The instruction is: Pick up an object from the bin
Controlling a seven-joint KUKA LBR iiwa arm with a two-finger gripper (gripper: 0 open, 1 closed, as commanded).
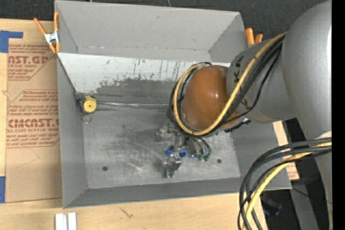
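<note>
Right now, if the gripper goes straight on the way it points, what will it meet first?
Probably the bin's floor, near the front wall: the gripper points down there. The small yellow thing lies far off by the left wall.

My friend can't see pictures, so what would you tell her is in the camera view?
A big robot arm with an orange cover reaches from the right down into a grey metal bin, low over the floor near its front right. A small yellow round thing lies by itself near the left wall.
</note>
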